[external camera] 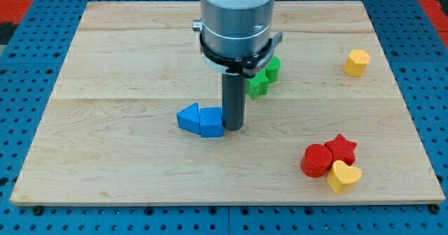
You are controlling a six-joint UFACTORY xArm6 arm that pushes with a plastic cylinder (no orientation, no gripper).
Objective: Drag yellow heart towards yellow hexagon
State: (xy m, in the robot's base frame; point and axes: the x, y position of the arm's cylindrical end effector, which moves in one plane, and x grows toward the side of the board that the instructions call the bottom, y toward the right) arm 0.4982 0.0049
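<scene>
The yellow heart (344, 177) lies near the view's bottom right, touching a red cylinder (316, 160) on its left and a red star (341, 148) above it. The yellow hexagon (357, 62) sits alone at the view's upper right. My tip (233, 128) rests on the board near the middle, right against the right side of a blue block (211, 121). It is far to the left of the yellow heart and well below-left of the yellow hexagon.
A blue triangle (187, 117) touches the blue block's left side. Two green blocks (264, 77) sit just right of the rod, partly hidden by the arm's body (236, 22). The wooden board (105, 67) is ringed by a blue pegboard.
</scene>
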